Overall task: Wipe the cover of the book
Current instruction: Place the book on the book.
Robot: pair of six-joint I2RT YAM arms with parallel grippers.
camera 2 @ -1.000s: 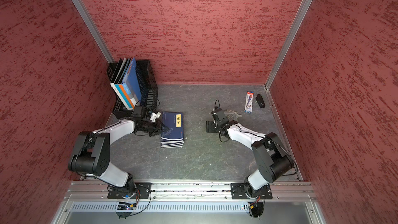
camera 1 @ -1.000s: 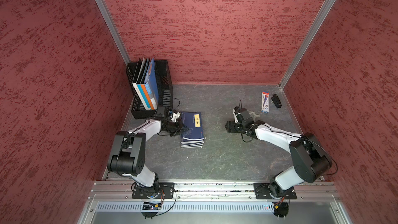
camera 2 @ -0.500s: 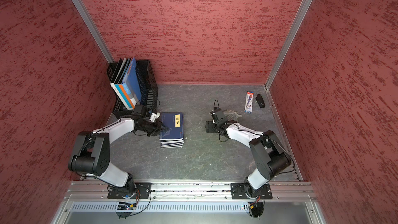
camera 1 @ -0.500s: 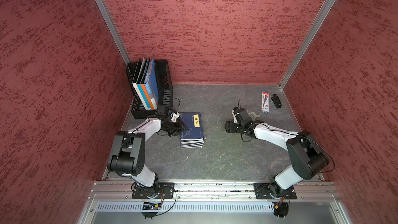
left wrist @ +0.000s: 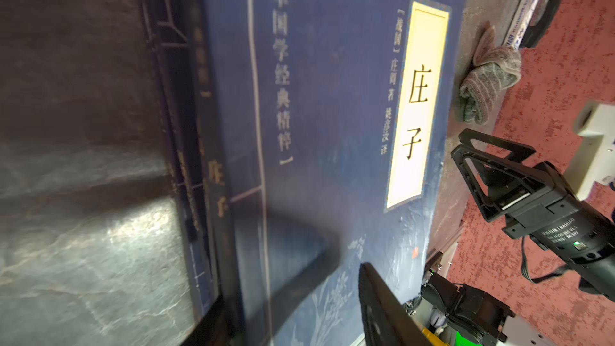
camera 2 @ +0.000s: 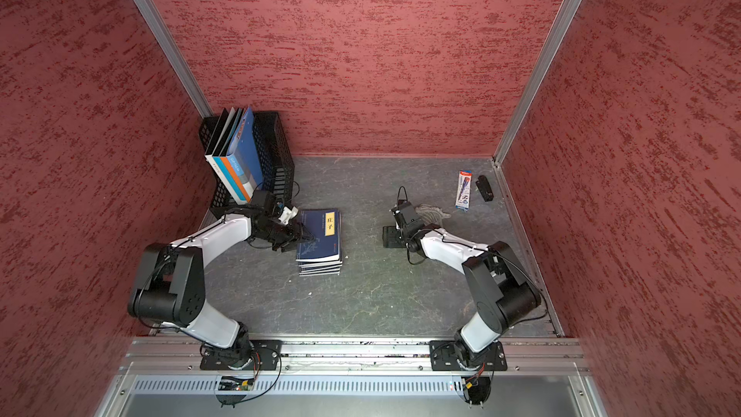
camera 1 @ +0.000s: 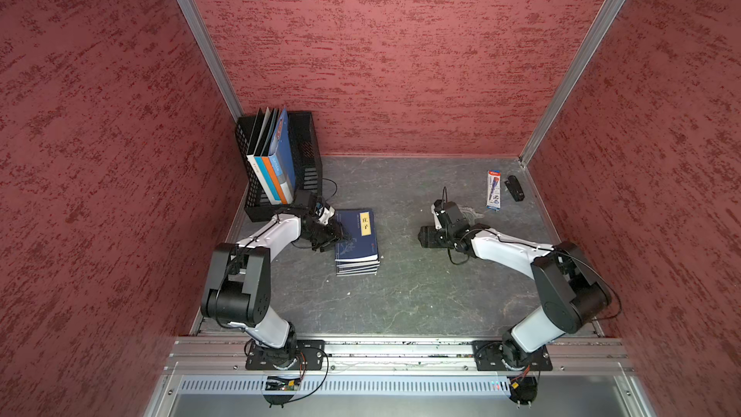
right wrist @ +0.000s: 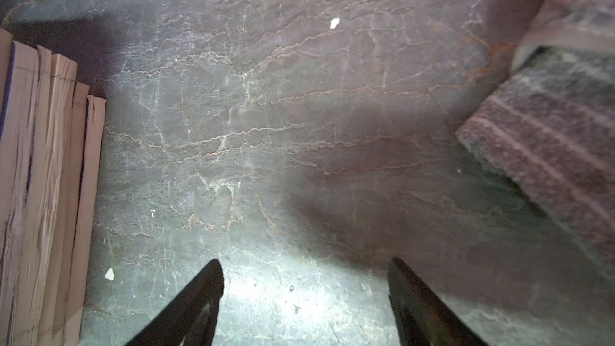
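Both jaws are parted and empty, the left gripper point(camera 1: 342, 237) at the top book point(camera 1: 358, 230) of the stack (spine edge), so the right gripper point(right wrist: 304, 269) should turn to the cloth point(camera 2: 433, 212) beside it and pinch a thick fold.

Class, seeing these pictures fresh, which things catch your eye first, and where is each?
The stack of dark blue books, its top cover bearing a yellow title label, lies left of the middle of the table with the left pincer at its edge. A black basket of upright folders fills the back left corner, and a crumpled cloth lies near the right pincer.
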